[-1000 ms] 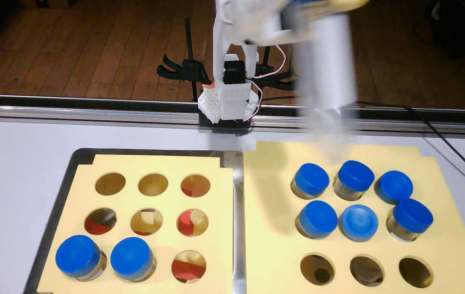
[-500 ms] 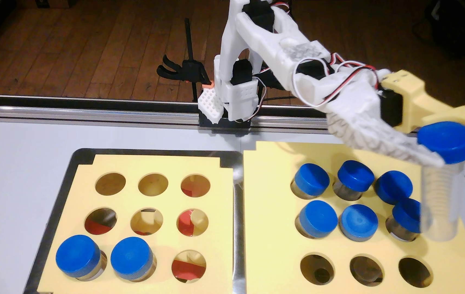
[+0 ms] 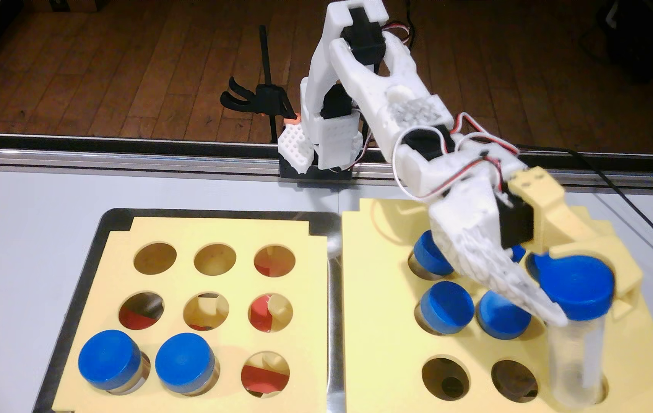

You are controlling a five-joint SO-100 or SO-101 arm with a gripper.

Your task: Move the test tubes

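My gripper (image 3: 591,302) is clamped on the blue cap of one tube (image 3: 573,357), which hangs upright with its clear body at the hole nearest the right board's (image 3: 380,357) front right corner (whether it's entered the hole, I can't tell). Other tubes (image 3: 447,307) stand in that board's back and middle rows, partly behind my arm. Two more (image 3: 185,369) sit along the left board's (image 3: 317,278) front edge.

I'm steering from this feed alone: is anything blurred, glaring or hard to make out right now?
Fixed view: the pincer and its held tube are fairly sharp; the tube's clear body is faint against the yellow foam board, so its lower end is hard to place; the metal tray rim shows glare; the arm hides part of the back row of tubes.
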